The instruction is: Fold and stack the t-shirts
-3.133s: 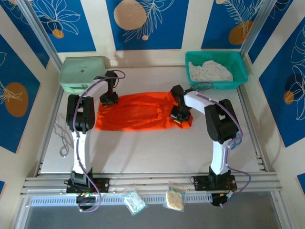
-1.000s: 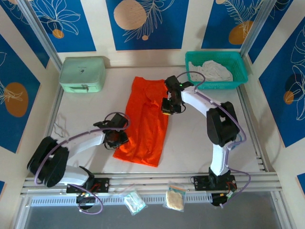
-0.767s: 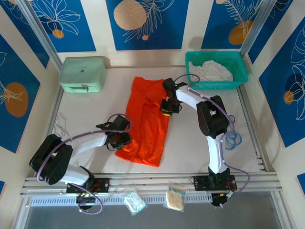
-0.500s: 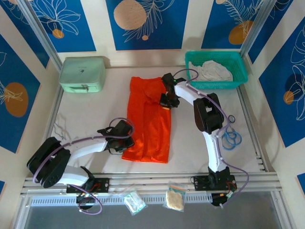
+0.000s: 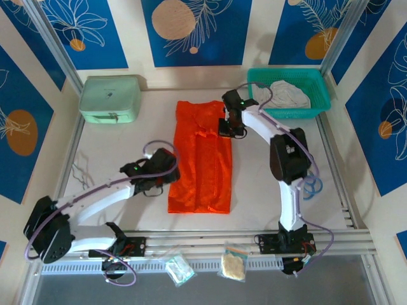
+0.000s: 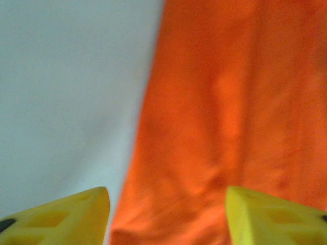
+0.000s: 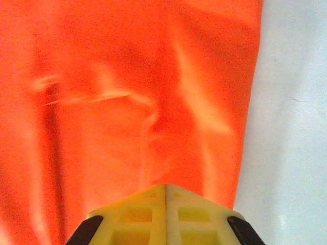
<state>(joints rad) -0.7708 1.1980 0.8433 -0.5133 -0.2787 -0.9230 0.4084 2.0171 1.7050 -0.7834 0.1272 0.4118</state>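
The orange t-shirt point(image 5: 202, 159) lies flat as a long strip running front to back in the middle of the table. My left gripper point(image 5: 166, 176) hovers at its lower left edge. In the left wrist view it point(image 6: 168, 219) is open, with the orange cloth point(image 6: 219, 102) lying loose between the yellow fingers. My right gripper point(image 5: 229, 127) hovers at the shirt's upper right edge. Its jaws point(image 7: 166, 188) are pressed together above the cloth point(image 7: 117, 92). A white t-shirt point(image 5: 286, 94) lies crumpled in the teal basket point(image 5: 289, 72).
A mint-green hard case point(image 5: 110, 98) stands at the back left. Blue rings point(image 5: 311, 187) lie by the right arm and a thin cord point(image 5: 79, 175) lies at the left. Two small bags point(image 5: 233, 267) rest on the front rail.
The shirt has swung from slanted to straight, front to back. My left gripper has opened and let go of its lower left edge. My right gripper moved back with the upper edge.
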